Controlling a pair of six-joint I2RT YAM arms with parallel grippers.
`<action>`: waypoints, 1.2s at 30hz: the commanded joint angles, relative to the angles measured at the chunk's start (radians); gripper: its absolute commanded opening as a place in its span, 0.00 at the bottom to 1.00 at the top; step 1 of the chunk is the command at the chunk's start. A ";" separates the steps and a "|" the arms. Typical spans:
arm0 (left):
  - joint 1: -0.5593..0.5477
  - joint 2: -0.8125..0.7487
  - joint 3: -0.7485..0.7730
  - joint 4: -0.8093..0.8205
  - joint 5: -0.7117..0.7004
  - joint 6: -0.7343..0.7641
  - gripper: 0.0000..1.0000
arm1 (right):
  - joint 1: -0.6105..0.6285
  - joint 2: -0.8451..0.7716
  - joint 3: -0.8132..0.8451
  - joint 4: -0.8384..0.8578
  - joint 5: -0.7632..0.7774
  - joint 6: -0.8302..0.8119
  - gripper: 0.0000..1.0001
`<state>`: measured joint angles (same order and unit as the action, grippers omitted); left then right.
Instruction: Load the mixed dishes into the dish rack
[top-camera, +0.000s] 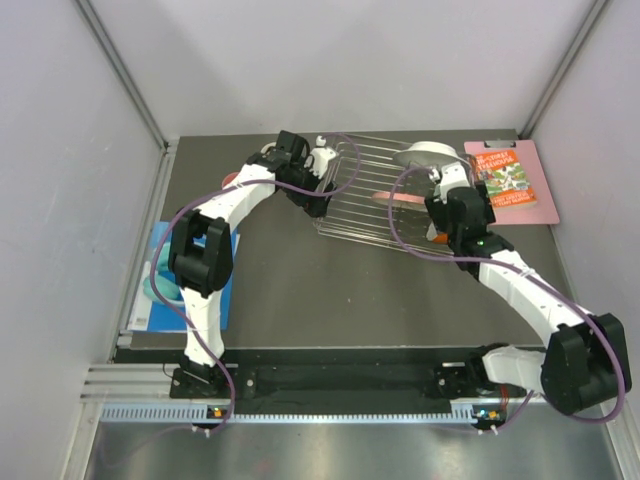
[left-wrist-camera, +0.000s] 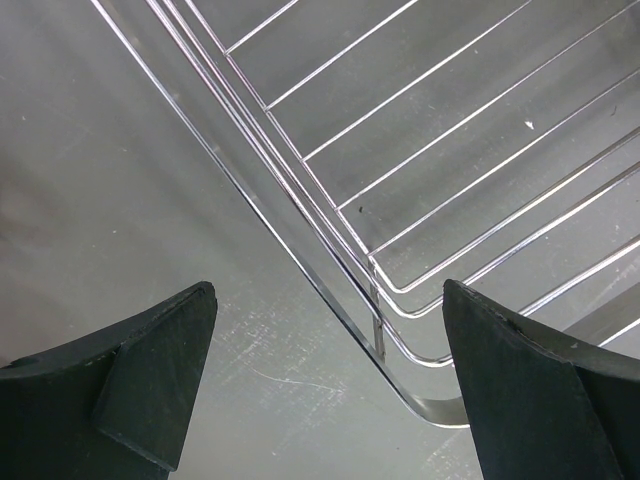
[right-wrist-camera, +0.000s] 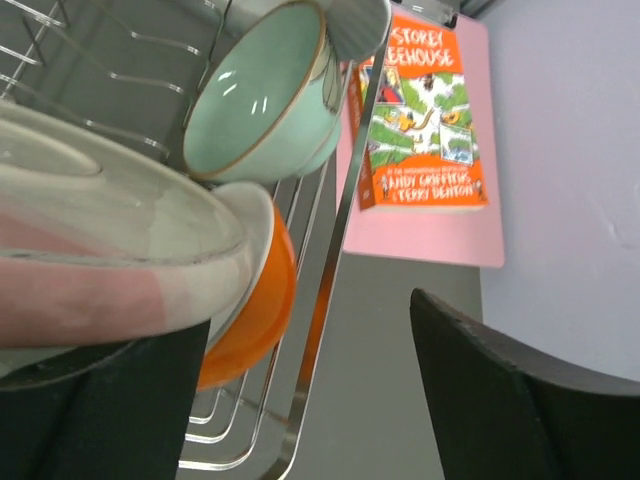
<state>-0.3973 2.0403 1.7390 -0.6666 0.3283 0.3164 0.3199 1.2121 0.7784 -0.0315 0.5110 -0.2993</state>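
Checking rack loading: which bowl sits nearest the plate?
The orange bowl, right behind the plate; the mint-green bowl stands farther along the dish rack.

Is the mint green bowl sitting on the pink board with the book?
No, the mint-green bowl leans on its side inside the dish rack, beside the orange bowl, off the pink board.
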 joint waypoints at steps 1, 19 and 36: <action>-0.002 0.001 0.066 -0.010 0.021 0.000 0.99 | 0.028 -0.101 0.018 -0.070 -0.009 0.103 0.84; -0.048 0.106 0.229 -0.039 -0.011 -0.036 0.99 | 0.076 -0.417 0.159 -0.420 -0.088 0.509 1.00; -0.060 -0.083 -0.139 -0.045 -0.037 -0.023 0.99 | 0.074 -0.459 0.165 -0.387 -0.043 0.497 1.00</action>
<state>-0.4519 2.0781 1.6917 -0.6544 0.2855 0.2714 0.3840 0.7597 0.8982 -0.4358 0.4557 0.1806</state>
